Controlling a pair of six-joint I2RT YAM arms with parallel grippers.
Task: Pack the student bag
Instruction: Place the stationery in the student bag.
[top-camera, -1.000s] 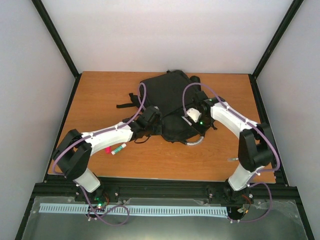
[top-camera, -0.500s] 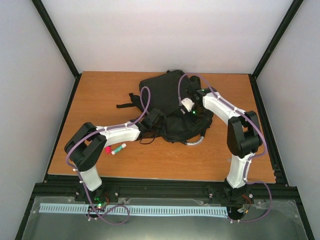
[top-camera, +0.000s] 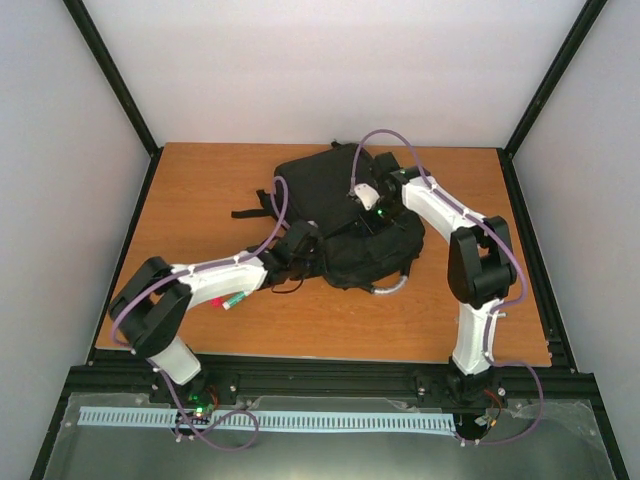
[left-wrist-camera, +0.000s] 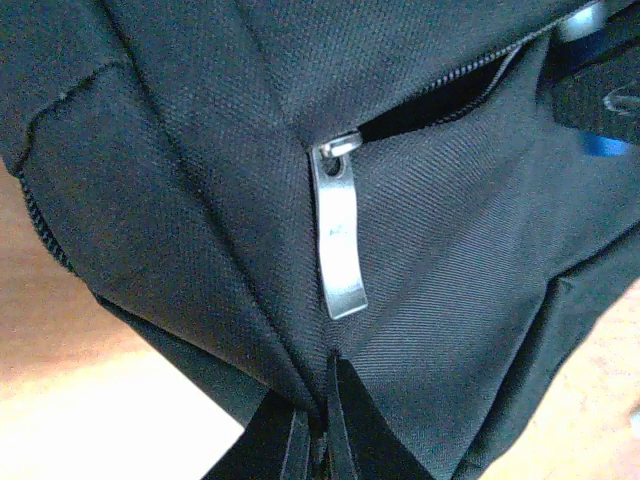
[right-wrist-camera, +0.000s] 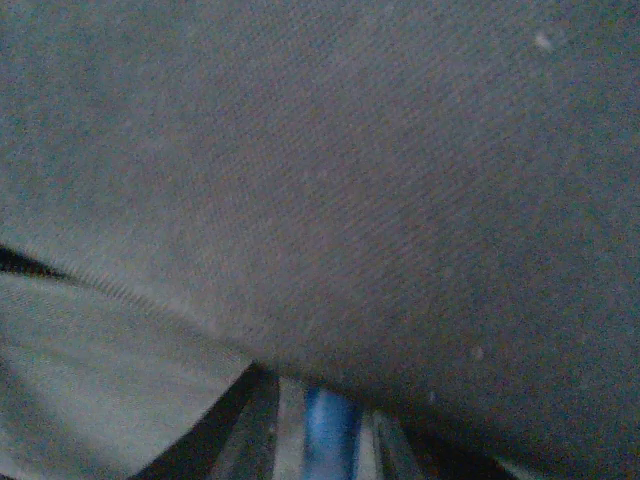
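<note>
Left hand (left-wrist-camera: 317, 438) has pinched shut on the student bag (left-wrist-camera: 200, 150).

Your left arm (top-camera: 215, 275) and right arm (top-camera: 470, 265) both wear white shells over the links, with bulky black housings at the joints. A purple cable (top-camera: 385, 140) loops along each. A green light (top-camera: 373, 211) glows at the right wrist. The left gripper (left-wrist-camera: 318, 425) ends in dark, tapered jaws.

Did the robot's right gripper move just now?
Yes. The right gripper slid farther over the student bag, toward the table's far edge.
</note>
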